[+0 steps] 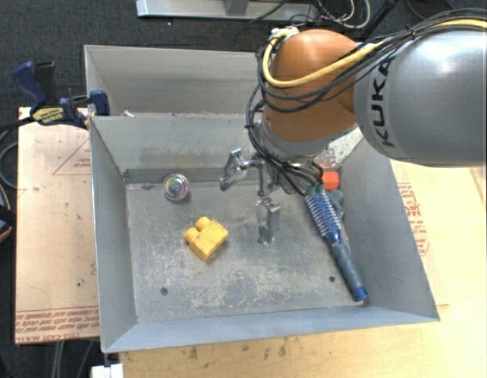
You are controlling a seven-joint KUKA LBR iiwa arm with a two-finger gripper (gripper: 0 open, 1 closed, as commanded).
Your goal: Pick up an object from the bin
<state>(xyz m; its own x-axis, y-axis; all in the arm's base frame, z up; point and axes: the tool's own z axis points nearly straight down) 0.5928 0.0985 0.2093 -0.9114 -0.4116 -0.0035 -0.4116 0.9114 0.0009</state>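
One camera, set high and somewhat to one side.
It looks steeply down into the grey sheet-metal bin (109, 235) from close by, so the bin's sloped walls and floor take up most of the frame. The silver robot arm (433, 93) enters from the right edge and overlaps the bin's far right corner.

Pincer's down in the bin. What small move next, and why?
Probably slide the pincer toward the yellow block: it hangs over bare bin floor between that block and the blue brush, and the block lies apart from everything, easy to pick.
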